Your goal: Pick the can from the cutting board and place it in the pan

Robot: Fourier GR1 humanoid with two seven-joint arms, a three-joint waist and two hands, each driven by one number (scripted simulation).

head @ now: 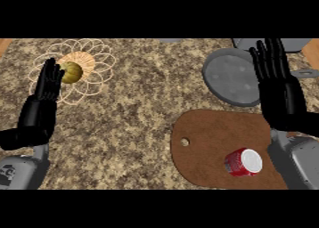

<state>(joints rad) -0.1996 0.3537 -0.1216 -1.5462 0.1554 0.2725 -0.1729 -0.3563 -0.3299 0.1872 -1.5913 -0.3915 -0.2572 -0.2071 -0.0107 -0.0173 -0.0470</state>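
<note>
Can (243,162): red (white lid), near right on cutting board (211,142).
Right hand (275,73): fingers straight, beside pan (231,78).
Left hand (47,84): fingers straight, left.

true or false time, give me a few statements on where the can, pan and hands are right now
1. The can is on the cutting board. True.
2. The pan holds the can. False: the can is on the board.
3. The right hand is curled round the can. False: it is open, fingers straight, by the pan's right edge.
4. The left hand is open at the wire basket's left side. True.
5. The basket holds something red. False: a yellow-brown item.
</note>
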